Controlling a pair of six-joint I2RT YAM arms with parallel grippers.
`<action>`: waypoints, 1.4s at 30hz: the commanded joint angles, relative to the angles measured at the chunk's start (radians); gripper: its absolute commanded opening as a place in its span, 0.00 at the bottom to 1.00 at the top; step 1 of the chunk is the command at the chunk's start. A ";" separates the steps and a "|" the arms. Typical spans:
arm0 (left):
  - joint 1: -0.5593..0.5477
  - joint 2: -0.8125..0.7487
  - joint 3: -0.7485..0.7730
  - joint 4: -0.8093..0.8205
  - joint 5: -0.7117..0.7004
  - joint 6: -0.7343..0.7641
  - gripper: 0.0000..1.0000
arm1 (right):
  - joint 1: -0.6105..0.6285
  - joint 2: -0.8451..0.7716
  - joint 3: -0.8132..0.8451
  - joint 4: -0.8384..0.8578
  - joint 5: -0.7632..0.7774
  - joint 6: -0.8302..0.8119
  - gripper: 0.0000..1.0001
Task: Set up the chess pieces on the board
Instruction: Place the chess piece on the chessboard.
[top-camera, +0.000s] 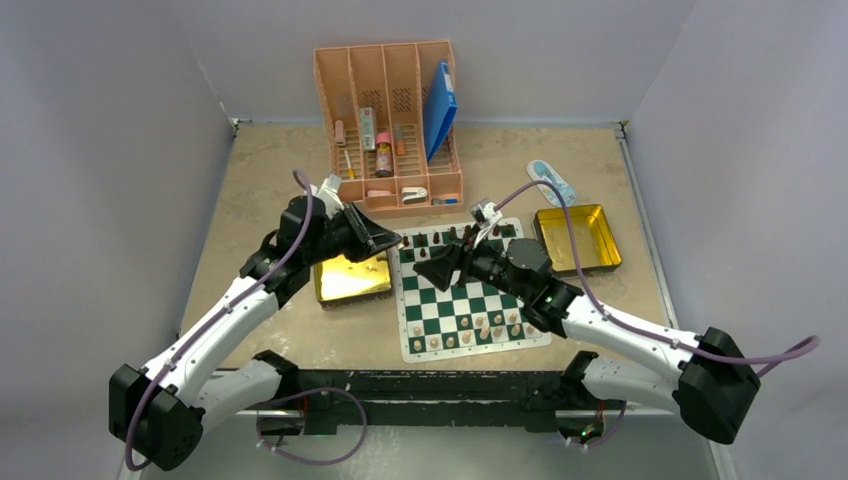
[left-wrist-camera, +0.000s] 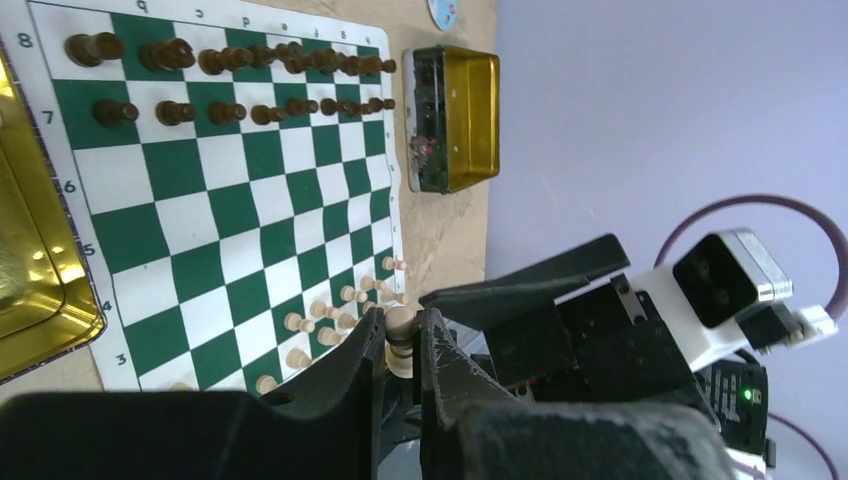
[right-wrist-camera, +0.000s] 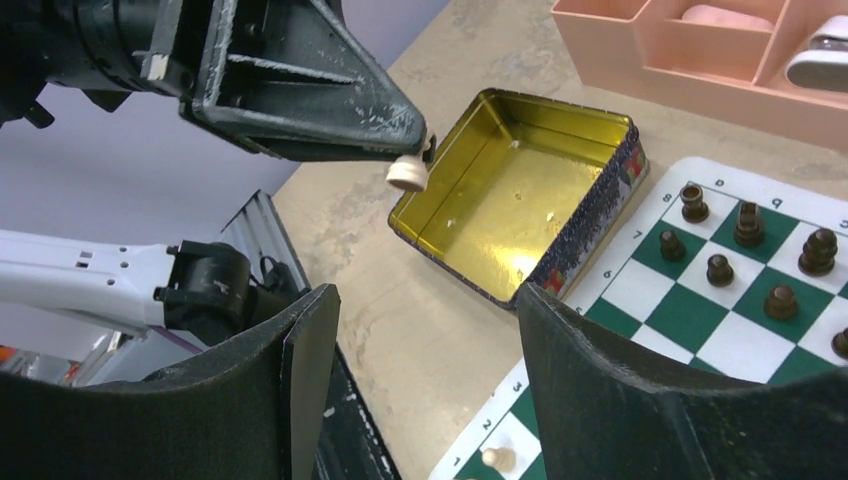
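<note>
The green-and-white board (top-camera: 462, 292) lies mid-table. Dark chess pieces (left-wrist-camera: 240, 85) fill its two far rows, and several pale ones (top-camera: 480, 328) stand along the near rows. My left gripper (top-camera: 397, 240) hovers between the left gold tin and the board's far left corner, shut on a pale chess piece (left-wrist-camera: 399, 322). That piece (right-wrist-camera: 407, 172) also shows in the right wrist view, pinched at the left gripper's tips above the tin. My right gripper (top-camera: 420, 266) hangs over the board's left side facing the left one. Its fingers (right-wrist-camera: 310, 340) are wide apart, with nothing between them.
An empty gold tin (top-camera: 350, 280) sits left of the board, and another (top-camera: 578, 238) at its right. A pink organiser (top-camera: 390, 120) with pens, bottles and a blue folder stands behind. A small blue-white object (top-camera: 552, 180) lies by the right tin.
</note>
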 joint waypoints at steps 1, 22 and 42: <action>-0.002 -0.035 -0.005 0.077 0.082 0.056 0.05 | 0.025 0.034 0.066 0.116 0.004 -0.025 0.68; -0.003 -0.032 0.023 0.098 0.233 0.162 0.04 | 0.052 0.170 0.179 0.086 0.033 -0.099 0.46; -0.004 0.077 0.262 -0.336 0.593 0.641 0.00 | 0.052 0.036 0.061 0.097 -0.153 -0.350 0.06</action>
